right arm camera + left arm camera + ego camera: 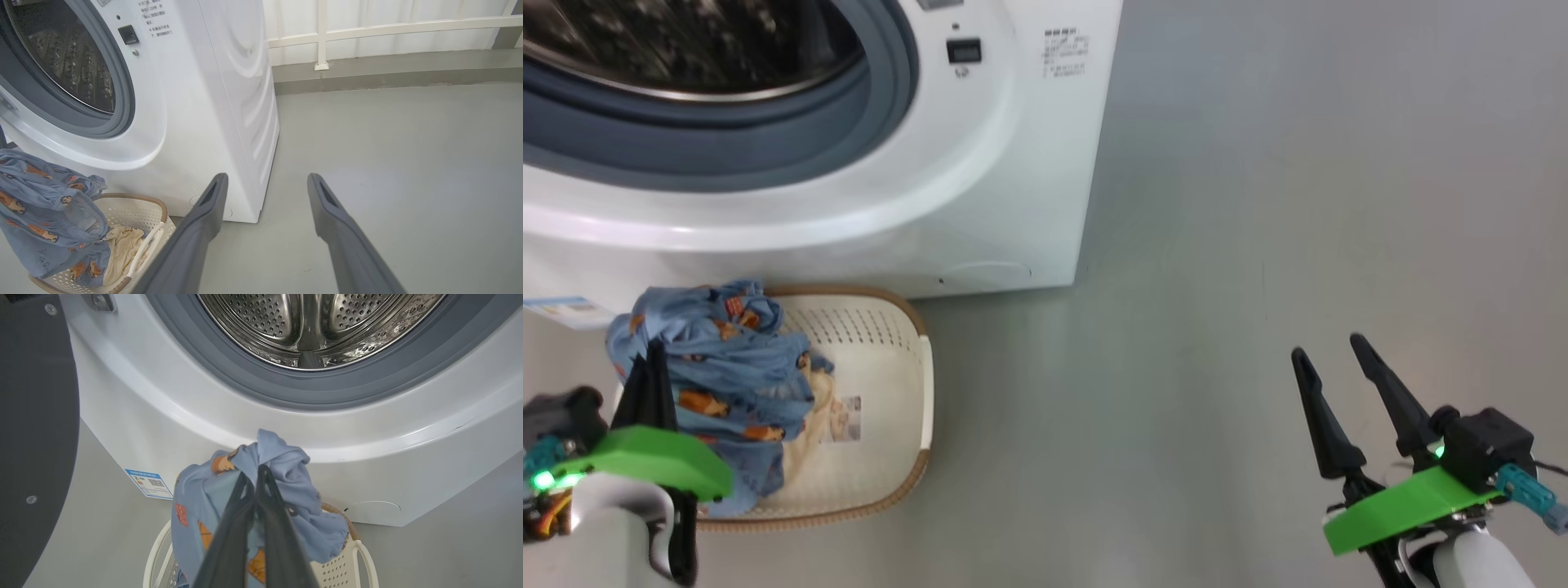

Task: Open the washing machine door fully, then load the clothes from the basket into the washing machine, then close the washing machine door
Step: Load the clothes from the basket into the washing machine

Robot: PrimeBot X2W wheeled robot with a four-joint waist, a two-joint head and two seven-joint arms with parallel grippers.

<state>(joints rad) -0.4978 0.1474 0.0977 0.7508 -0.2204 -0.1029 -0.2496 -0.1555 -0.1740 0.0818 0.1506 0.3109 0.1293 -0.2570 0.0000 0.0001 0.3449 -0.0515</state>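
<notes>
My left gripper [654, 353] [256, 473] is shut on a light blue garment printed with orange bears [719, 367] [282, 473] [45, 212], lifted above the basket [894, 392] [135, 206] [359, 555]. A cream cloth [821, 416] [118, 245] lies in the basket under it. The washing machine [980, 180] [196, 102] [367, 428] stands just behind, its steel drum [310, 322] [686, 41] [69, 61] exposed. The dark washing machine door [36, 437] is swung out at the left of the left wrist view. My right gripper [1327, 347] [265, 181] hovers open over bare floor, holding nothing.
Grey floor [1258, 204] stretches to the right of the machine. A white railing and wall [388, 28] run along the back. A blue sticker [149, 484] [560, 309] sits low on the machine's front, and a round service cap [374, 510] at its bottom corner.
</notes>
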